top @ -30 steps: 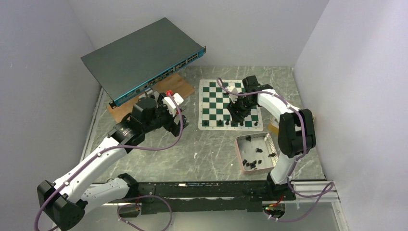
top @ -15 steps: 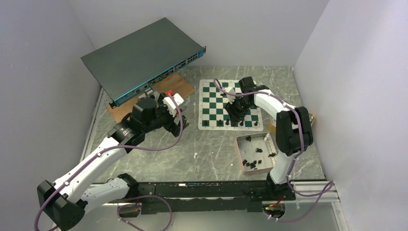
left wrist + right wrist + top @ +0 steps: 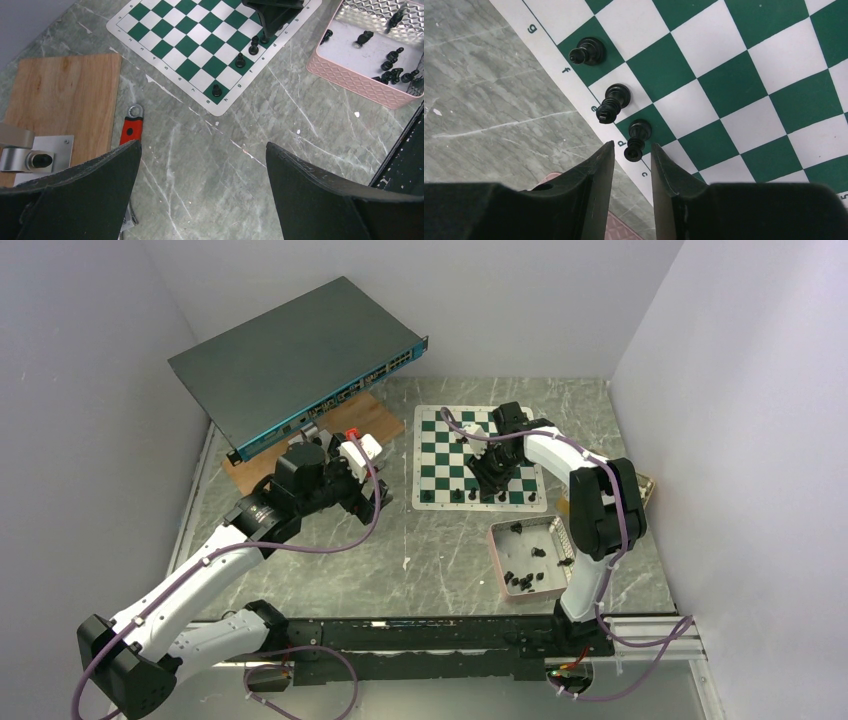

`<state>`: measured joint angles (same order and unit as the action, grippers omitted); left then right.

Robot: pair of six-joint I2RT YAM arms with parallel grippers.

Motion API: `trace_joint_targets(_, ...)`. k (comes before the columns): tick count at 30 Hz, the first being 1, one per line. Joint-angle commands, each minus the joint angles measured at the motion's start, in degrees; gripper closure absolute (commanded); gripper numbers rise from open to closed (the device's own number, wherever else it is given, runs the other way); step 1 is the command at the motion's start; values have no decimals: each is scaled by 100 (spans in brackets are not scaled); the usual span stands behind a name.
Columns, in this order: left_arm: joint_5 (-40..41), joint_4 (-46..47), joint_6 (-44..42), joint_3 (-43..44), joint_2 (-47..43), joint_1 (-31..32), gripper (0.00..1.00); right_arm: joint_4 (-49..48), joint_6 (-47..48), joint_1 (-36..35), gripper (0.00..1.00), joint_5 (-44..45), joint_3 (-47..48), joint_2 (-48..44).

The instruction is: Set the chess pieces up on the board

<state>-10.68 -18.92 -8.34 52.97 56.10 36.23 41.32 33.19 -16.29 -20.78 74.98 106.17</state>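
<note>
Chess piece (image 3: pixel 639 132) at board (image 3: pixel 744 75) edge, between right tool's (image 3: pixel 632 146) narrowly parted jaws, untouched.

The right arm's black two-finger gripper (image 3: pixel 489 478) has edged slightly left over the green-and-white checkered chess mat (image 3: pixel 438 448), and the arm's white-and-black elbow (image 3: pixel 600 505) has swung left too.

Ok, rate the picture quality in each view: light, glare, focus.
Top external: even, soft light, faint shadows, the board clear but the chess pieces tiny. Left wrist: table crisp, glare on the inner wall of the tray, the left gripper dark with little detail. Right wrist: chess pieces sharp, the right gripper a dark mass up close.
</note>
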Motion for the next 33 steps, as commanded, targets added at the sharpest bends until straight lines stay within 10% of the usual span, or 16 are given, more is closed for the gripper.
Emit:
trace_joint_targets(1, -92, 149, -80, 90, -72, -10, 0, -124, -58, -17, 66, 152, 122, 9)
trace_joint_targets(33, -119, 145, -98, 86, -41, -12, 0, -12, 61, -15, 83, 415, 96, -135)
